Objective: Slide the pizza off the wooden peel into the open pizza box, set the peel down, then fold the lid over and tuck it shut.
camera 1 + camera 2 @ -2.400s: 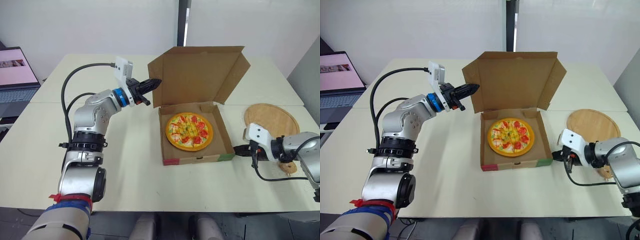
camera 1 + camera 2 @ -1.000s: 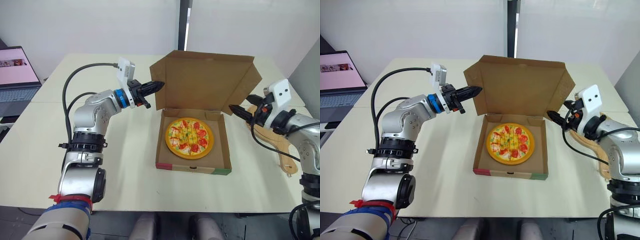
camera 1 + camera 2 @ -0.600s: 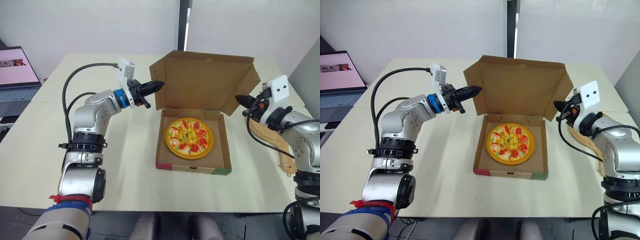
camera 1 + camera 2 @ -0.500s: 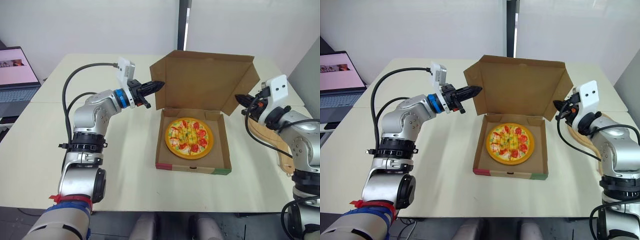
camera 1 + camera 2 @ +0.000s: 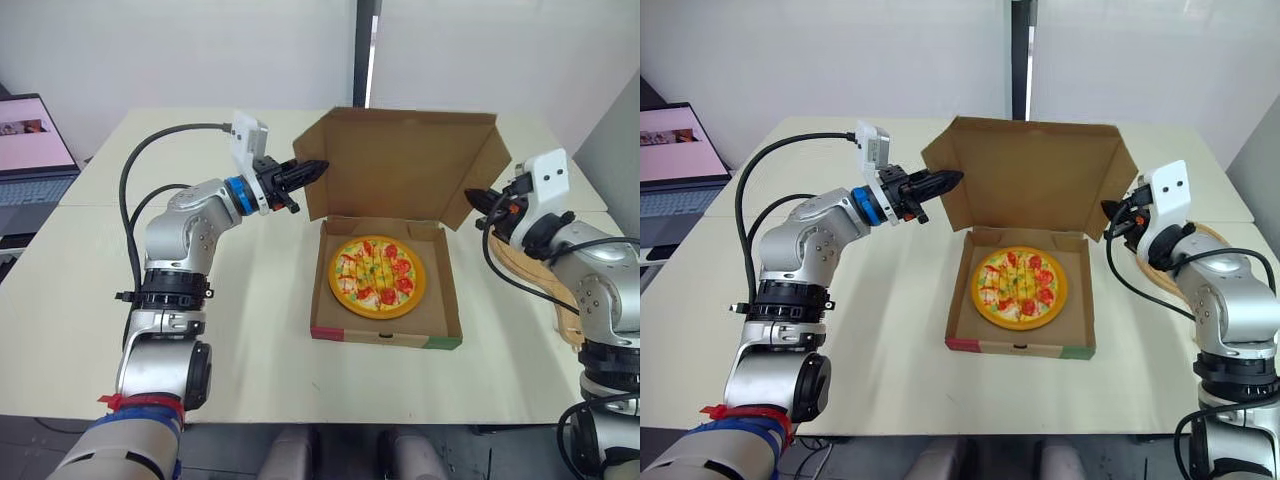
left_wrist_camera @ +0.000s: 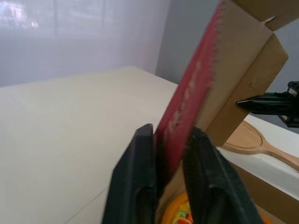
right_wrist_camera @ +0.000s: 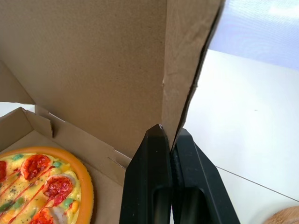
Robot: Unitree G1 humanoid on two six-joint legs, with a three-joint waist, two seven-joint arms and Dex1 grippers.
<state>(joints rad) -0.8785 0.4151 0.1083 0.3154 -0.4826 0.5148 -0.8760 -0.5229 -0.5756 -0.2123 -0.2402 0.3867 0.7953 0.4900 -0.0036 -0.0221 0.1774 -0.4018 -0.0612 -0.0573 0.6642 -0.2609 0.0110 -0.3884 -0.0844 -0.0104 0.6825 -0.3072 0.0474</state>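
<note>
Pizza box (image 5: 385, 337): brown corrugated card, square, mid-desk (image 5: 250, 330). Lid (image 5: 395, 165) upright; right gripper (image 5: 470, 197) jaws pinch a side flap, left gripper jaws opening around the other. Pizza (image 5: 377, 277): round, glossy, inside box. Wooden peel (image 6: 247, 139): flat, nr desk's right edge.

Table (image 5: 260, 300) with box (image 5: 385, 336), peel (image 6: 254, 142), laptop (image 5: 30, 160)

Stereo head pair looking down over table (image 5: 270, 300), both wrist views close against lid (image 7: 93, 70)
</note>
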